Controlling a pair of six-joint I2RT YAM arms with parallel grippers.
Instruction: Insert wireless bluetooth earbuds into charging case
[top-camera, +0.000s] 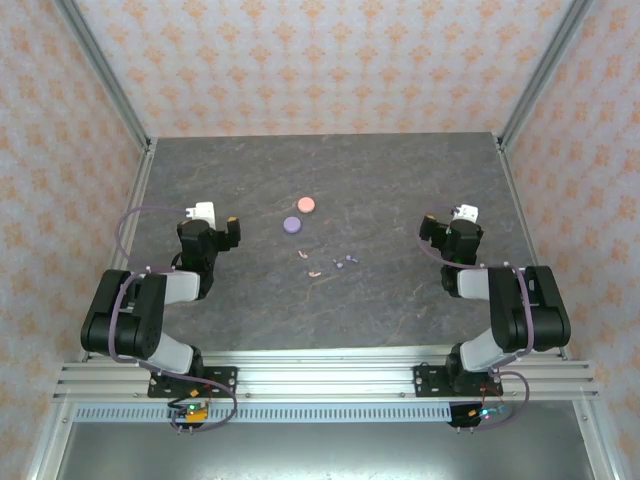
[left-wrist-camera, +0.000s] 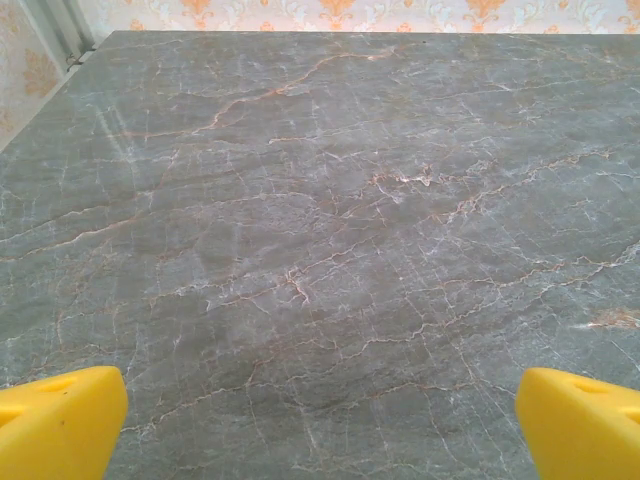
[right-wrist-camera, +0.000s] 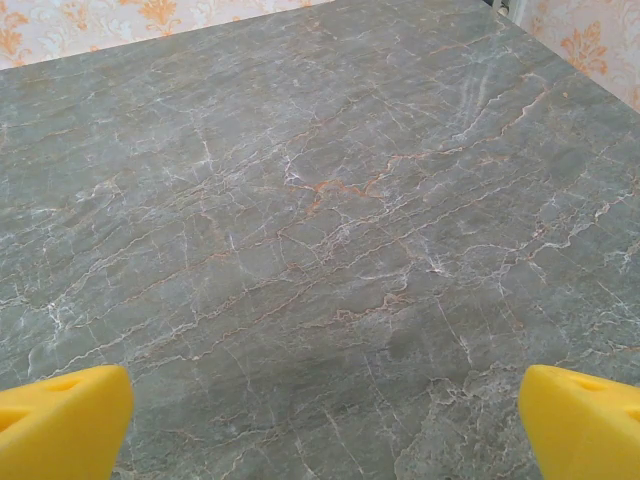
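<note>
Earbuds (top-camera: 315, 272) central on table (top-camera: 400, 180), edges well apart

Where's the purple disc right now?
Top view, near centre: purple disc sits just down-left of the pink disc; earbuds lie scattered down-right of it.
</note>
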